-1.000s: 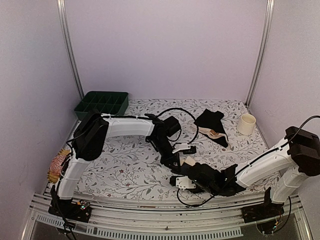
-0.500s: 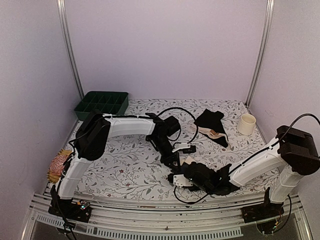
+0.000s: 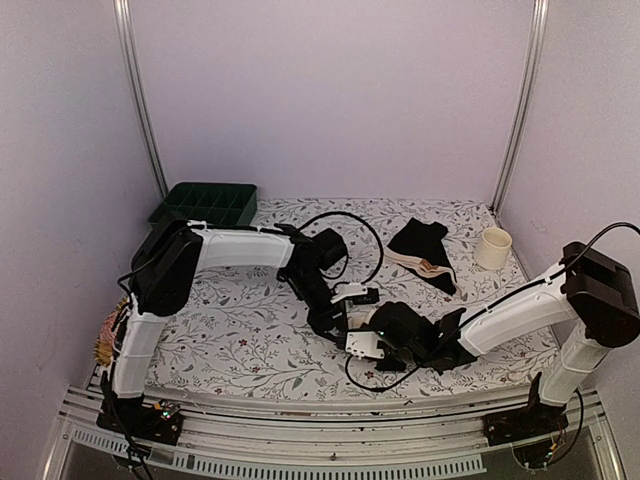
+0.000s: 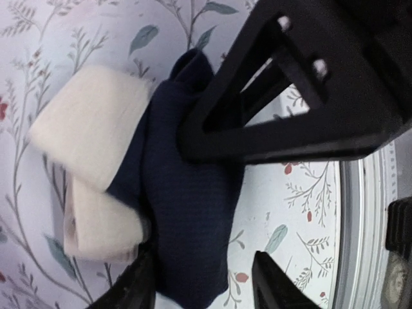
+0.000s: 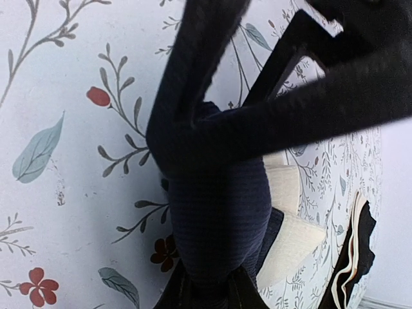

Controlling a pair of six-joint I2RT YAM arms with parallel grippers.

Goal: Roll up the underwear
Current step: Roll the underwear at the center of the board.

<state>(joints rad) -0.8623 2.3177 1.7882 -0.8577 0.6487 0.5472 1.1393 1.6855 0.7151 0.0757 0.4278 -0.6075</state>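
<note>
A dark navy underwear (image 4: 187,212) with a cream band (image 4: 90,129) lies folded on the floral cloth. My left gripper (image 4: 206,290) is open and straddles its near end, with a gap between the cloth and one finger. My right gripper (image 5: 209,296) is shut on the underwear (image 5: 219,212), pinching its rounded navy end. In the top view the left gripper (image 3: 335,318) and right gripper (image 3: 362,338) meet at the front middle and hide the garment. More underwear (image 3: 425,252), black with a beige piece, lies in a heap at the back right.
A dark green compartment tray (image 3: 205,203) stands at the back left. A cream cup (image 3: 493,248) sits at the back right by the wall. A pink knitted ball (image 3: 115,330) rests at the left edge. Black cables loop over the table's middle.
My left gripper has opened and let go of the underwear. My right gripper has slid a little toward the back and closed on the navy end.
</note>
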